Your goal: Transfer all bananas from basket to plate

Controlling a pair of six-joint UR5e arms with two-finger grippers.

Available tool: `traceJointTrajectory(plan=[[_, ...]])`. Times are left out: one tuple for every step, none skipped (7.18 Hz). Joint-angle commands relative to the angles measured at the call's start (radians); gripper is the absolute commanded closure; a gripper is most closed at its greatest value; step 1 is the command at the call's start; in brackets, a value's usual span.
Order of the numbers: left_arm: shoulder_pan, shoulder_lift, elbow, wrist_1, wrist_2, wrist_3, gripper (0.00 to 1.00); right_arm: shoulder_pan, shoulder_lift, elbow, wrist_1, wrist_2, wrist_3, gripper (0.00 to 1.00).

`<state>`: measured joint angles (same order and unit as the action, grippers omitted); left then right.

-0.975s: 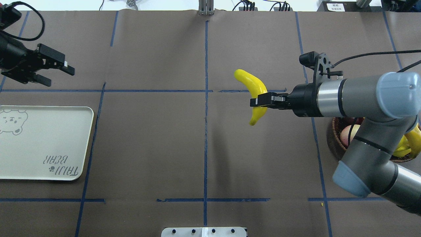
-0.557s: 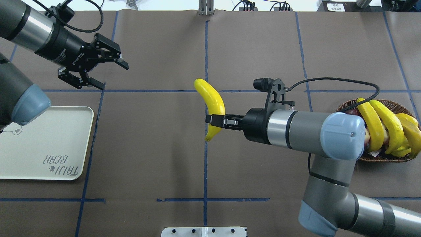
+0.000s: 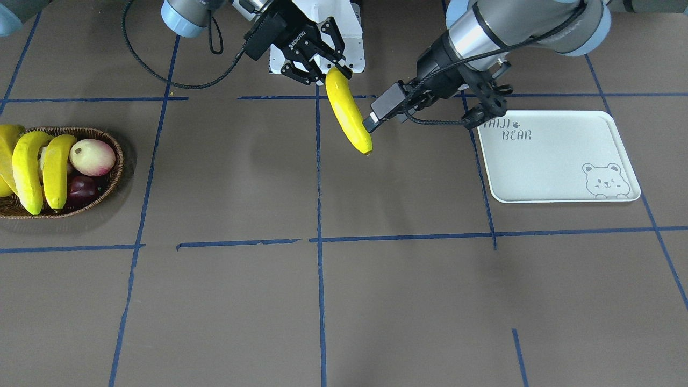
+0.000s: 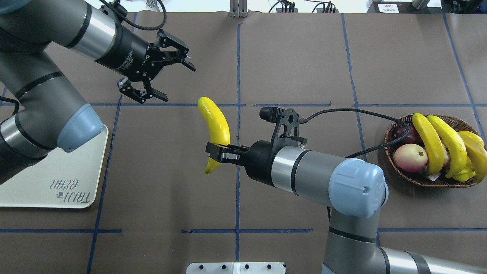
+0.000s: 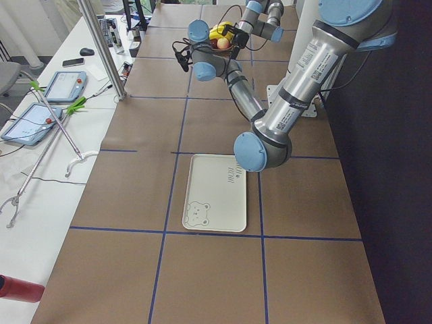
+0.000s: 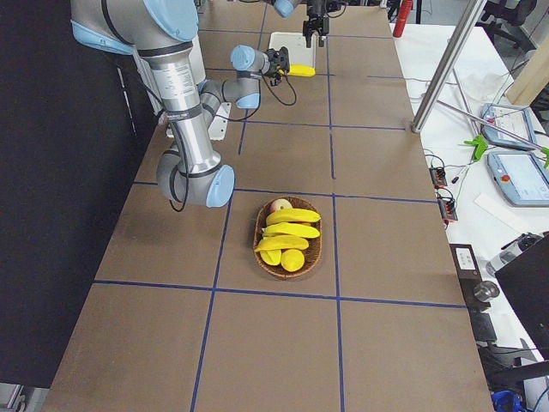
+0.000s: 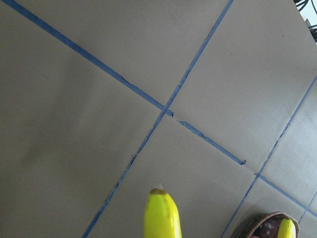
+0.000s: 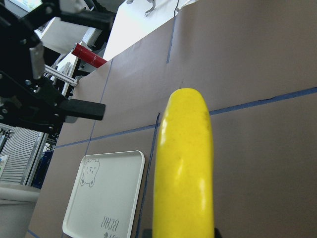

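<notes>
Lower left in the overhead view, the plate (image 4: 57, 179) is half hidden by the left arm (image 4: 38, 95); it is seen whole from the front. Mid-frame, a banana (image 4: 215, 121) is pinched low by the right fingers (image 4: 218, 149), off the surface (image 4: 304, 57). Upper left, the left fingers (image 4: 159, 96) are spread.

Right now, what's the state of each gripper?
Left gripper: open, holding nothing.
Right gripper: shut on the banana, held above the table.
</notes>
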<state>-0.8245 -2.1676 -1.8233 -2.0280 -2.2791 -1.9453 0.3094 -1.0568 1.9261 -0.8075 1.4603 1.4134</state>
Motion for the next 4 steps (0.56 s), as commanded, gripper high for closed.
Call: traceJointTrajectory(plan=[[0.056, 0.005, 0.002, -0.008, 0.039, -0.029, 0.01, -0.003, 0.018, 0.001, -0.018, -0.003, 0.001, 1.0], [0.073, 0.017, 0.004, -0.008, 0.039, -0.033, 0.01, -0.003, 0.018, 0.001, -0.018, -0.003, 0.001, 1.0], [0.091, 0.017, 0.004, -0.008, 0.041, -0.055, 0.01, -0.003, 0.018, 0.001, -0.016, -0.005, 0.001, 1.0], [0.105, 0.011, 0.004, -0.011, 0.058, -0.079, 0.01, -0.003, 0.018, 0.001, -0.016, -0.005, -0.001, 1.0]])
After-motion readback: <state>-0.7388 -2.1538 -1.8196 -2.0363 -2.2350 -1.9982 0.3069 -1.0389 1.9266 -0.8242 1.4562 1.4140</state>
